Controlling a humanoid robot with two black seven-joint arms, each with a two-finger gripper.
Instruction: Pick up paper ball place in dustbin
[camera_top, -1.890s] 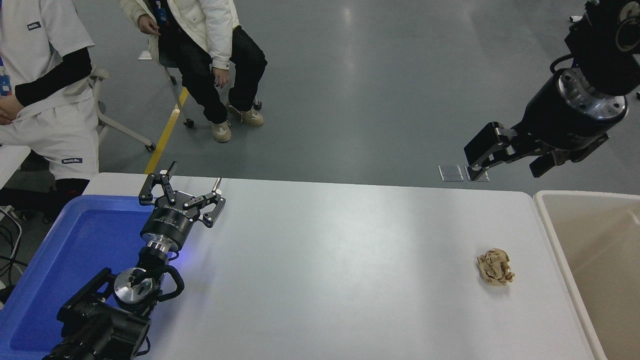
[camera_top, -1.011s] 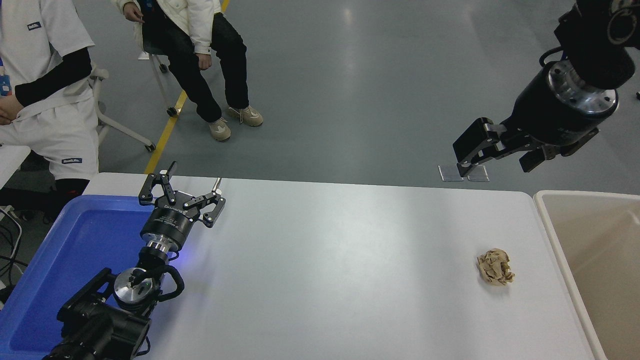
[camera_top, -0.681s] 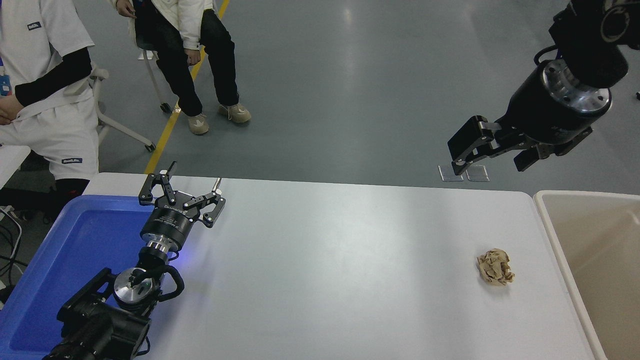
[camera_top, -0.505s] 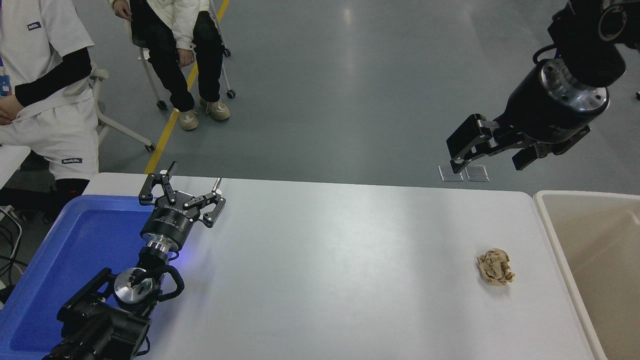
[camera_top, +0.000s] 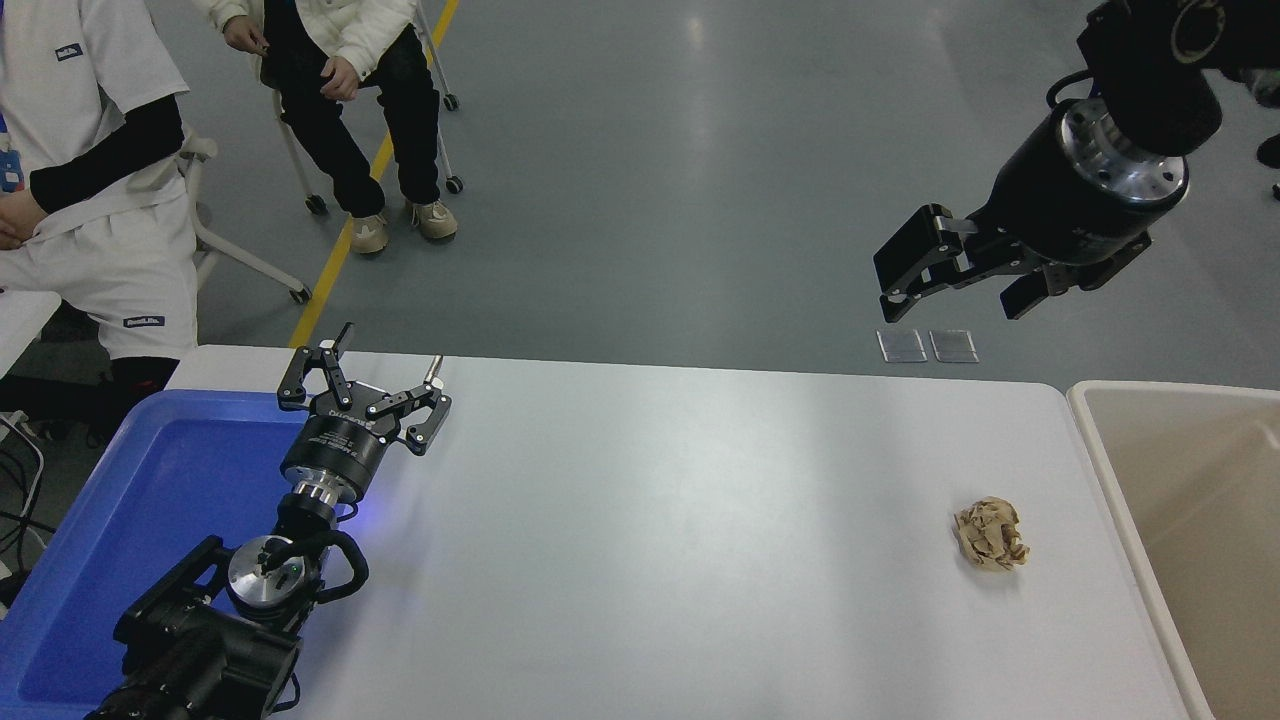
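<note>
The paper ball (camera_top: 990, 535), a crumpled tan wad, lies on the white table (camera_top: 680, 530) near its right end. Just right of it stands the beige dustbin (camera_top: 1105, 462), cut off by the picture's right edge, its smooth inside bare as far as it shows. My right gripper (camera_top: 948, 304) hangs open high over the table's far right corner, well above and beyond the ball, holding nothing. At the lower left, my left gripper (camera_top: 390, 350) is parked open over the table beside the blue tray.
A bright blue tray (camera_top: 130, 510) lies at the table's left end under the left arm. Two people (camera_top: 90, 190) sit beyond the far left corner, one on a wheeled chair (camera_top: 300, 150). Two small floor plates (camera_top: 927, 345) lie past the far edge.
My right gripper has drifted left and slightly up, still open. The seated person at the top has rolled the chair leftward. The ball and the left arm have not moved.
</note>
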